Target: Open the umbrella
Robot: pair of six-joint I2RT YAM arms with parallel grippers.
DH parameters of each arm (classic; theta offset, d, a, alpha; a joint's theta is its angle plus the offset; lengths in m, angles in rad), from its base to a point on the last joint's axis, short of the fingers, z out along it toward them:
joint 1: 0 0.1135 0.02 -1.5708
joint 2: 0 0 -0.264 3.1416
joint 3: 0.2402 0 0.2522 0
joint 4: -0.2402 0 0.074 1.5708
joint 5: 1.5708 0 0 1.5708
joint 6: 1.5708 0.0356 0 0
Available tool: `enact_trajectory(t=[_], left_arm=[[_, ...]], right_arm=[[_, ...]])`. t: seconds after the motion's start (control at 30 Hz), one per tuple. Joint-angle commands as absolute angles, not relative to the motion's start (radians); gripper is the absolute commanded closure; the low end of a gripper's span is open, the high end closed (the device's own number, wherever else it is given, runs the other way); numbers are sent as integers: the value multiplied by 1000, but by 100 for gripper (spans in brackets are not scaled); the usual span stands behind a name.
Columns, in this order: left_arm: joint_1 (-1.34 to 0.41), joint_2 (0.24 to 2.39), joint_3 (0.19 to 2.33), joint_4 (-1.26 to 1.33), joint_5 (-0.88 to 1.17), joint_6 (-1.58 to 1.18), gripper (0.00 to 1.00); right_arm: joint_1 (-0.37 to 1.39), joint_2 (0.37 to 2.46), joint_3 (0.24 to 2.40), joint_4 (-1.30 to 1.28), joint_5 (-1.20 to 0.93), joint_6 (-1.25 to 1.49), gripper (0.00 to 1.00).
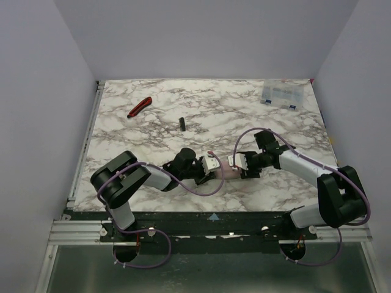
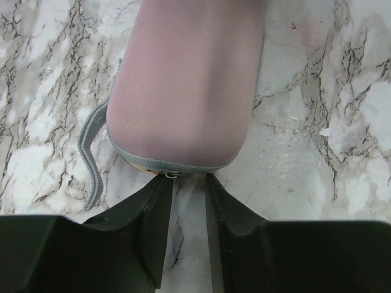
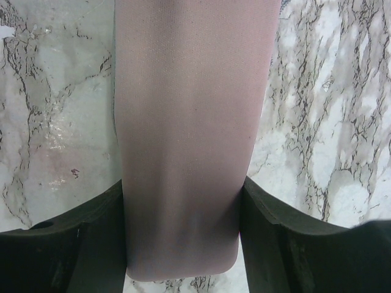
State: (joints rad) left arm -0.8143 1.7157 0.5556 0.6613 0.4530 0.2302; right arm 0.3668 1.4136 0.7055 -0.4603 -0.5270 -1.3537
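The umbrella [image 1: 223, 170] lies folded on the marble table between my two grippers, inside a peach-pink sleeve. In the left wrist view the sleeve's end [image 2: 183, 85] has a grey zipper band [image 2: 91, 143] and a small metal pull [image 2: 170, 175]. My left gripper [image 2: 188, 181] sits at that end, its jaws a narrow gap apart with only table showing between them; the pull touches the left fingertip. My right gripper [image 3: 182, 201] is shut on the sleeve [image 3: 189, 122], with fingers pressed on both sides. The shaft and handle are hidden.
A red-and-black hand tool [image 1: 139, 107] lies at the back left. A small black piece [image 1: 181, 123] lies behind the grippers. A clear plastic box [image 1: 280, 95] stands at the back right. Walls enclose the table on three sides.
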Motion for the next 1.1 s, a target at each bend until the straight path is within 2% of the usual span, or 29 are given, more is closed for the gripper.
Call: enact_trajectory(t=[0.0,0.17,0.23,0.4,0.6,0.7,0.73,0.77,0.83,0.9,1.07], left_arm=[[-825,1728,576,742,425,214,75],[-824,1711,569,733,423,212,95],[-826,1698,564,720,428,206,100],[-836,1653,550,653,476,201,100],[-864,1631,532,591,561,219,100],[-878,1623,527,588,535,211,100],[-875,1618,521,597,511,198,95],[-870,1610,517,600,483,190,84],[-858,1594,511,601,440,174,70],[-856,1583,501,613,376,174,65],[-856,1620,520,642,191,200,65]], right_arm=[[366,1446,664,-558,-528,-1358,60],[366,1446,658,-546,-526,-1347,61],[365,1446,657,-533,-521,-1325,61],[365,1449,665,-494,-502,-1245,66],[356,1456,675,-467,-505,-1197,67],[354,1448,672,-483,-515,-1219,67],[354,1440,662,-483,-511,-1236,67],[354,1434,652,-485,-501,-1253,67],[353,1435,640,-489,-482,-1278,67],[354,1431,628,-487,-466,-1297,68],[354,1424,632,-491,-459,-1257,69]])
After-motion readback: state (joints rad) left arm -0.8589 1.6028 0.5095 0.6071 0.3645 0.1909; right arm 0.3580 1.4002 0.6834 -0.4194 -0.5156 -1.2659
